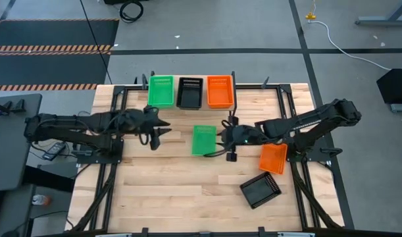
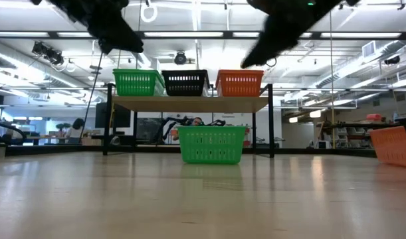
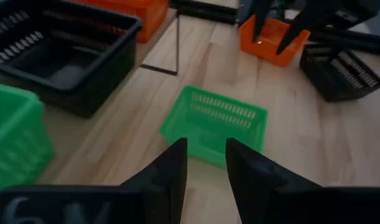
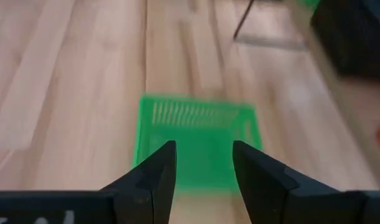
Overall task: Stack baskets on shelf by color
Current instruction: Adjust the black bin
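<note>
Baskets look light, thin mesh plastic, likely flexing; the rim wall seems the best hold; the loose green basket (image 1: pixel 203 139) sits on the bench (image 1: pixel 181 191) between the mostly shut left claw (image 1: pixel 158 126) and open right claw (image 1: pixel 226 135), before the shelf (image 2: pixel 189 103).

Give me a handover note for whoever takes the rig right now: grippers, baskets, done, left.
Left gripper: mostly shut, empty, raised beside the loose green basket, front of the shelf.
Right gripper: open, empty, at that basket's other side; nothing gripped yet.
On the shelf: green basket, black basket, orange basket, side by side. Whether any of these is already a stack cannot be told.
Loose on the tabletop: the green basket mid-table, one orange basket and one black basket under the right arm.
Left: put each loose basket on its matching colour, green probably first.
</note>
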